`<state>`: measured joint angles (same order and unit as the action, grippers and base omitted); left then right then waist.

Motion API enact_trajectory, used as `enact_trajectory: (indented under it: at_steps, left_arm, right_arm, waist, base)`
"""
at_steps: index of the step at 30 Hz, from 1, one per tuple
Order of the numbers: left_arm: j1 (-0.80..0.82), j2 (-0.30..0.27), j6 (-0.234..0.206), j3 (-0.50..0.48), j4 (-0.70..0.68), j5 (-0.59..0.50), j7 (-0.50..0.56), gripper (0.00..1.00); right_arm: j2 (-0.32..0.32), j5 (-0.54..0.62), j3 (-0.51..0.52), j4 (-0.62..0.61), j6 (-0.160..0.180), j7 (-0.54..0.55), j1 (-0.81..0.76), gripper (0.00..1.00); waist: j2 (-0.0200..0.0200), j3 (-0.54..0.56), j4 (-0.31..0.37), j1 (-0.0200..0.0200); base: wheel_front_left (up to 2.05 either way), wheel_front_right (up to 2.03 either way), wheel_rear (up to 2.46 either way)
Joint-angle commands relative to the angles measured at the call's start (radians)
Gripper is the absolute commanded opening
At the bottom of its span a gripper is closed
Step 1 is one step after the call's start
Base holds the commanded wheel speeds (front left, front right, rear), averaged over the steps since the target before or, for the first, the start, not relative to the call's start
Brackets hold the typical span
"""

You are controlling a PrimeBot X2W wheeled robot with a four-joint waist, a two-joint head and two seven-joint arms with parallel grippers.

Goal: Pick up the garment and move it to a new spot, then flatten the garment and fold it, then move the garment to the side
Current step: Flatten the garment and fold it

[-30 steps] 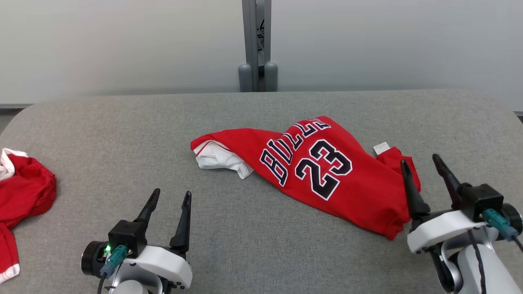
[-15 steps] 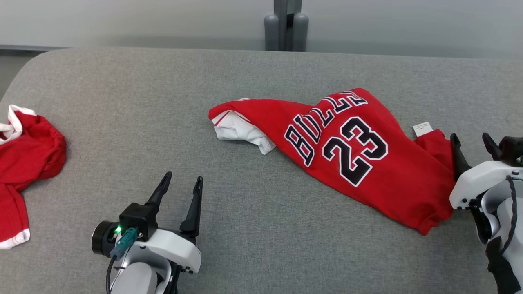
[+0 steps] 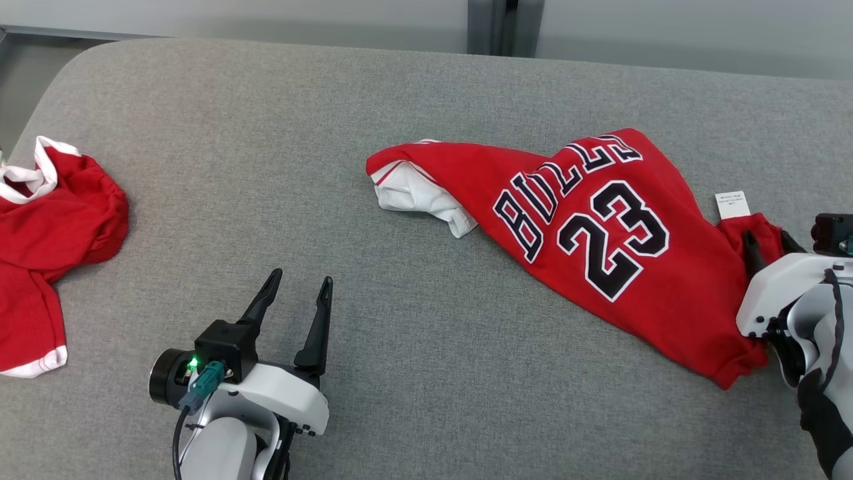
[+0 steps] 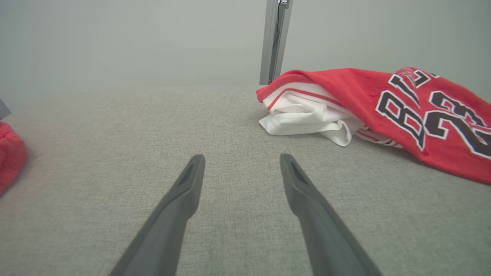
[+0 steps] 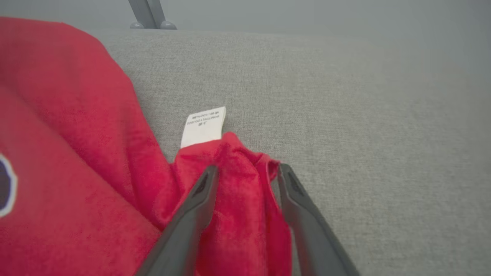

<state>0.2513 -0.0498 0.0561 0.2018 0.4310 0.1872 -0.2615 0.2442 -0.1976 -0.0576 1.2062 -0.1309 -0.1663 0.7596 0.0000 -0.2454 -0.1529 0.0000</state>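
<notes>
Now my right claw (image 5: 247,168) straddles a bunched corner of the crumpled red basketball jersey (image 3: 666,313) to lift it; whether it pinches yet, I cannot tell.

Our left hand (image 3: 301,276) sits at the lower left of the head view, above its white wrist housing (image 3: 286,400), where a green light (image 3: 194,364) glows. Its two dark fingers (image 4: 184,191) point up and away from us and are spread wide, with a clear gap between the tips. Our right hand (image 3: 766,237) comes in from the right edge on a pale, bent forearm (image 3: 826,333). Its fingers look foreshortened from the head. In the right wrist view their tips stand parted.
</notes>
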Motion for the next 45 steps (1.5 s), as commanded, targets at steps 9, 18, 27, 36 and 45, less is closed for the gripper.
enact_trajectory:
  at_steps: [9,18,27,36,45]
  left_arm:
    - [0.007,-0.002,-0.006,0.005,0.01,0.02,-0.002,1.0]
    - [-0.001,-0.002,-0.017,0.033,0.003,0.054,-0.002,1.0]
    - [0.005,-0.002,-0.026,0.076,-0.001,0.09,-0.002,1.0]
    - [0.013,-0.002,-0.039,0.099,-0.006,0.114,-0.002,1.0]
    - [0.012,-0.002,-0.036,0.082,0.005,0.095,-0.002,1.0]
  right_arm:
    - [0.055,-0.023,-0.068,-0.03,0.0,-0.088,0.088,0.0]
    - [0.167,0.047,-0.017,-0.189,0.0,-0.101,0.266,0.0]
    - [0.204,0.207,0.03,-0.184,0.0,-0.101,0.357,0.0]
    - [0.213,0.323,0.098,0.028,0.0,-0.037,0.371,1.0]
    - [0.145,0.357,0.134,0.063,0.0,-0.023,0.297,1.0]
  waist:
    - [0.0,0.03,0.013,0.0]
    - [0.0,0.054,-0.007,0.0]
    - [0.0,0.018,-0.085,0.0]
    - [0.0,-0.009,-0.129,0.0]
    - [0.0,0.026,-0.067,0.0]
  base:
    - [0.0,0.0,0.0]
    - [0.0,0.0,0.0]
    - [0.0,0.0,0.0]
    - [0.0,0.0,0.0]
    - [0.0,0.0,0.0]
